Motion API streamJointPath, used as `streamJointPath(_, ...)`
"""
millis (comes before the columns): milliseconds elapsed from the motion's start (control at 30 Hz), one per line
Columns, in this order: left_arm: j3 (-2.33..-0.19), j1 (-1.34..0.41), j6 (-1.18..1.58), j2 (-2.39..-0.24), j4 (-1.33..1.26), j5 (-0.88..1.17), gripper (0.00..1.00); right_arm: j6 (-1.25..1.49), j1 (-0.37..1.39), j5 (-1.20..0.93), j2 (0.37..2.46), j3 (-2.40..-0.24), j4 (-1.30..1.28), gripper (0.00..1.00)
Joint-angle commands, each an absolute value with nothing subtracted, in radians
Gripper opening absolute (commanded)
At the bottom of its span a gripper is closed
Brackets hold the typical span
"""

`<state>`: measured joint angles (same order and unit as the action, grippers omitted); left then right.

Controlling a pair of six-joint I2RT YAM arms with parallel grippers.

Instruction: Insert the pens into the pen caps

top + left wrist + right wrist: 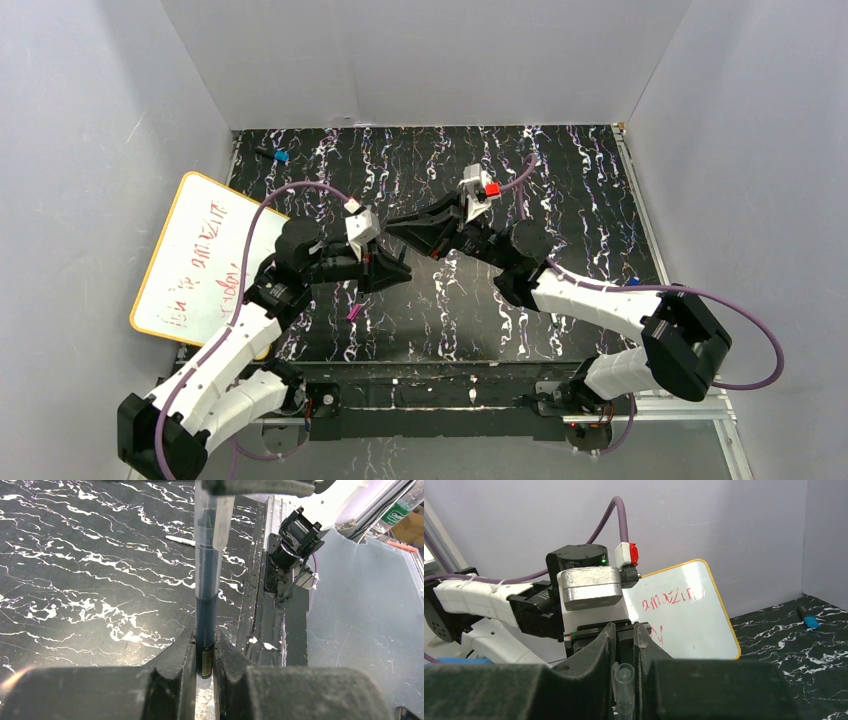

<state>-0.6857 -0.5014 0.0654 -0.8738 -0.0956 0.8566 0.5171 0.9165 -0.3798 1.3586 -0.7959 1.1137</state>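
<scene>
Pinches a dark pen in the left jaws, shut tight on the barrel just above its pale rear end. From the left wrist, shows the pen standing upright in those jaws, long axis at right angles to the arm's reach, front end aimed at the right jaws.

Closes the right jaws, only narrowly parted, on a translucent cap: a short clear tube standing crosswise between the fingers, open rim facing the left arm. Cannot tell how far the pen's tip sits inside it.

From overhead, both sets of jaws nose to nose, raised above the middle of the black, white-veined counter.

On the counter near the left arm, toward the near edge, a magenta cap, loose and well apart from both jaws. Beyond the held pen in the left wrist view, a pale pen lying flat, touching nothing.

At the counter's left edge, a yellow-rimmed whiteboard with red writing. Near the far left corner, a blue-tipped black object.
</scene>
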Motion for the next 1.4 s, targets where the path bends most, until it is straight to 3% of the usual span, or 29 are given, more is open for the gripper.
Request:
streamJointPath(0, -0.813, -0.474, 0.116, -0.888, -0.289, 0.809, 0.0, 0.523, 0.968, -0.469, 1.378, -0.751, 1.038, 0.01)
streamJointPath(867, -0.959, -0.422, 0.006, -0.914, -0.119, 0.864, 0.0, 0.508, 1.039, -0.477, 1.399, -0.662, 0.976, 0.01)
streamJointPath(1367, -0.977, -0.417, 0.045, -0.923, -0.219, 0.822, 0.0, 0.532, 1.087, -0.471, 1.428, -0.639, 1.006, 0.01)
